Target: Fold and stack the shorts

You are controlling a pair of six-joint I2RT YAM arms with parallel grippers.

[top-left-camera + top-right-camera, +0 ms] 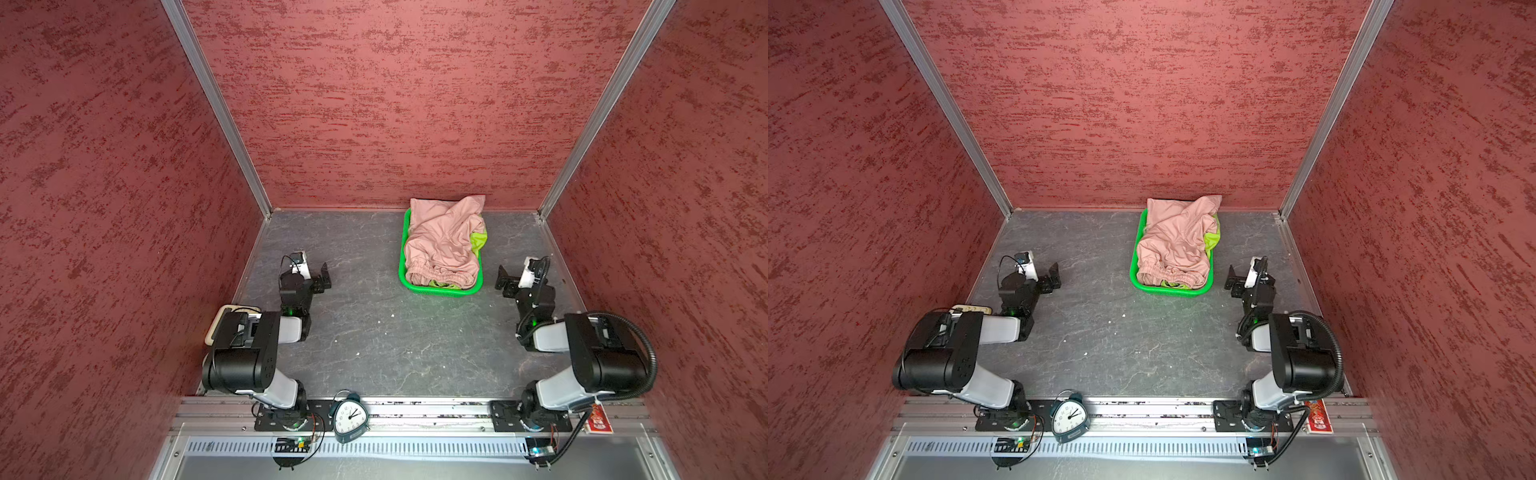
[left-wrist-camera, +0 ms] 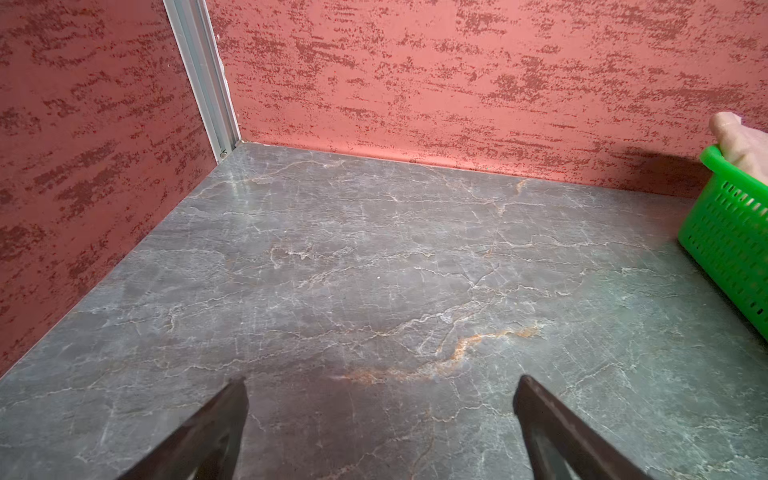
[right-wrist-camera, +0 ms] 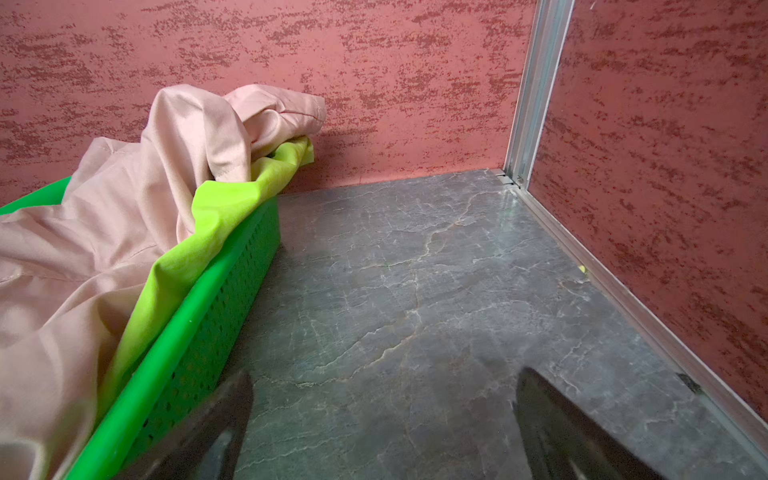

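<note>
Pink shorts (image 1: 442,245) are heaped over lime shorts (image 1: 478,241) in the basket (image 1: 440,291) at the far edge of the worktop (image 1: 374,332), near the right gripper (image 1: 502,277); it and the left gripper (image 1: 325,275) are spread wide, empty.

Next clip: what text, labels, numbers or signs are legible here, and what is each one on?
No text reads clearly.
Alarm clock: dial numerals and base label, too small to read.
Red tag: pale print, blurred.
Pink shorts, green basket: no text visible.
</note>
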